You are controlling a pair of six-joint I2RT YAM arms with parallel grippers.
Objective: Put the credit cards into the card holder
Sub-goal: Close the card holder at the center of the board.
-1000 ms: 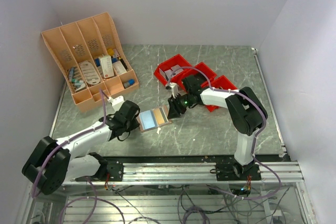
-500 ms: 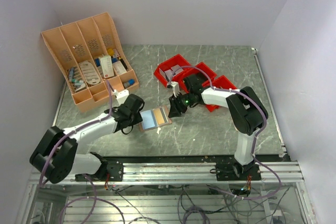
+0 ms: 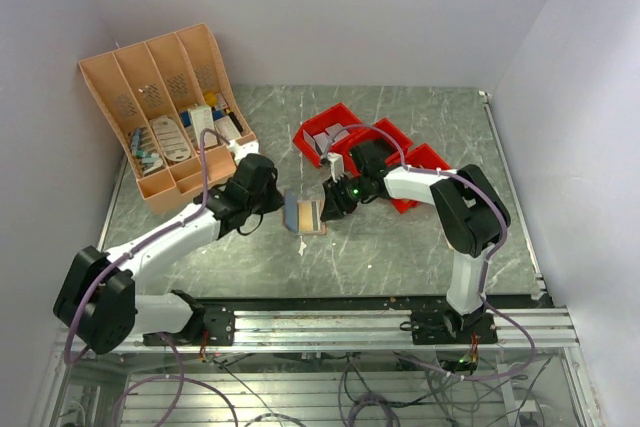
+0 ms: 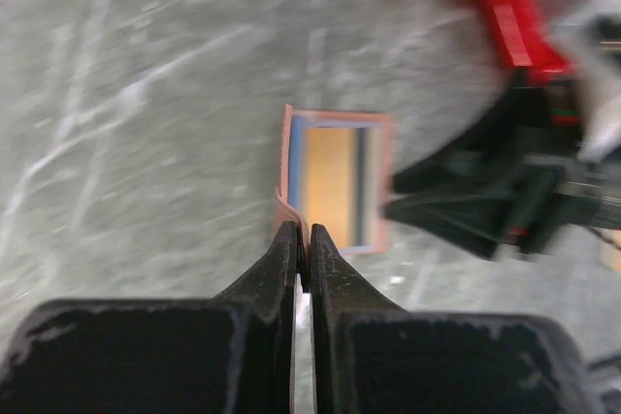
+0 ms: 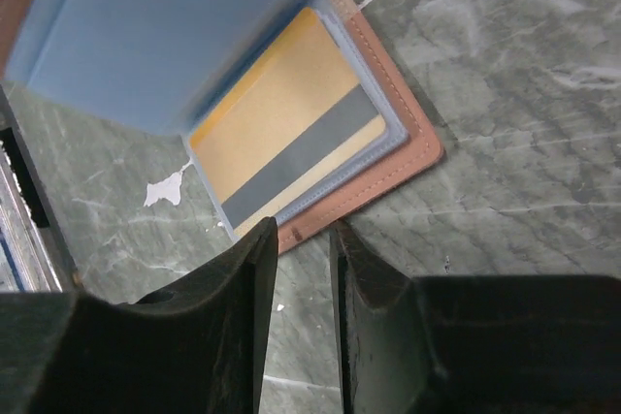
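The tan-brown card holder lies on the grey table with its left flap raised. My left gripper is shut on that flap's edge; its wrist view shows the fingertips pinching the brown edge of the holder. A gold card with a dark stripe sits in the holder's blue inner sleeve, with the blue flap lifted above it. My right gripper rests at the holder's right edge. Its jaws stand a narrow gap apart with nothing between them.
An orange-tan slotted organiser rack with small items stands at the back left. Red bins sit behind my right arm. White chips mark the table by the holder.
My left gripper has lifted the holder's left flap and swung it up and to the right, so the holder went from lying flat open to half folded. The right arm has stayed put.
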